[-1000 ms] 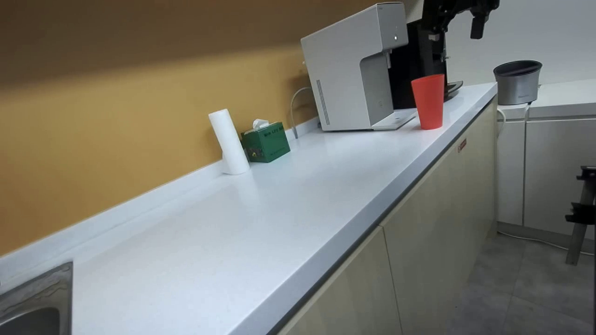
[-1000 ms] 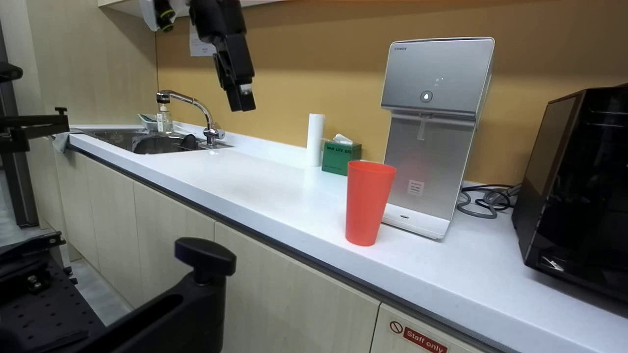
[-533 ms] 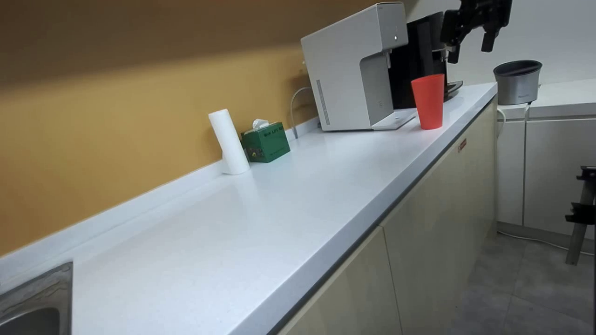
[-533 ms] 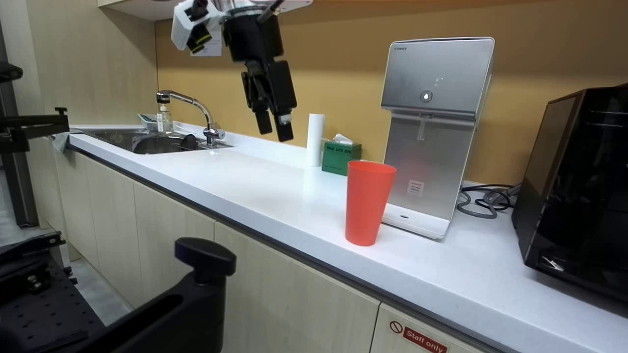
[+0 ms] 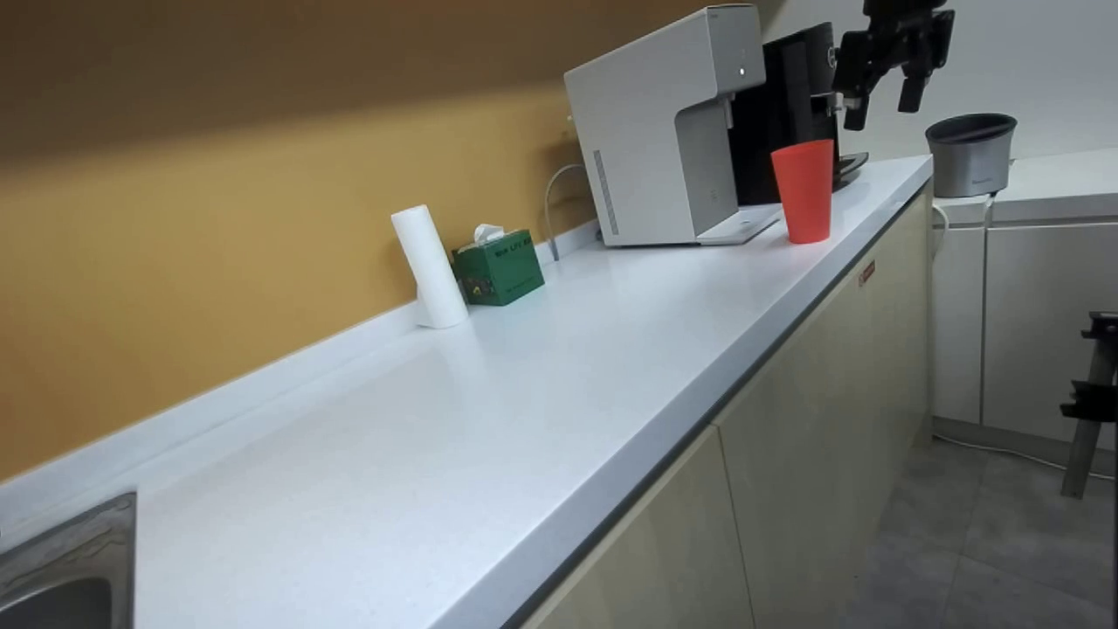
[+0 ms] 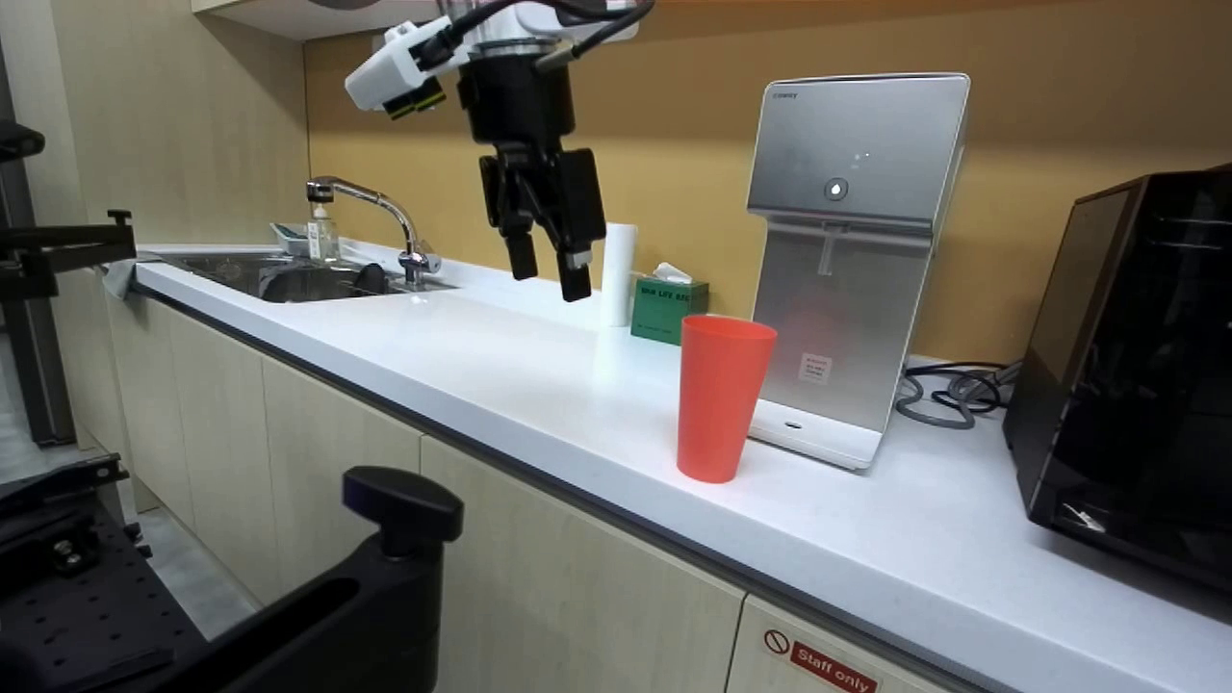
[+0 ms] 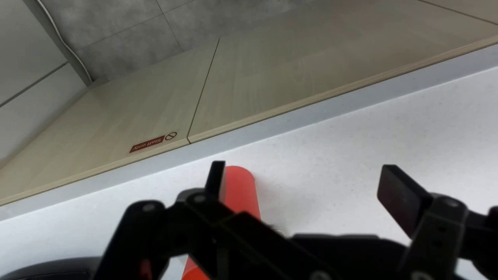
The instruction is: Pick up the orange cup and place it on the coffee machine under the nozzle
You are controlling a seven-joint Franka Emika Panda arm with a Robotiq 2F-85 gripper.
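The orange cup [image 6: 722,399] stands upright on the white counter near its front edge; it also shows in the other exterior picture [image 5: 803,192]. The water dispenser [image 6: 837,289] has a white side [image 5: 646,148], a silver front, a nozzle [image 6: 829,252] and a low white tray [image 6: 818,433] just behind the cup. My gripper [image 6: 550,276] is open and empty, pointing down, above the counter and higher than the cup, apart from it. In the wrist view the gripper [image 7: 307,186] has its left finger in front of the cup [image 7: 240,190], hiding part of it.
The black coffee machine stands beside the water dispenser, with cables [image 6: 953,390] between. A white paper roll [image 6: 619,274] and a green tissue box [image 6: 659,308] stand by the wall. A sink [image 6: 221,265] is at the far end. A grey pot [image 5: 971,166] sits on another counter.
My gripper has come down and moved towards the cup, turning more upright. It moved less in the last half second. The cup and machine have not moved.
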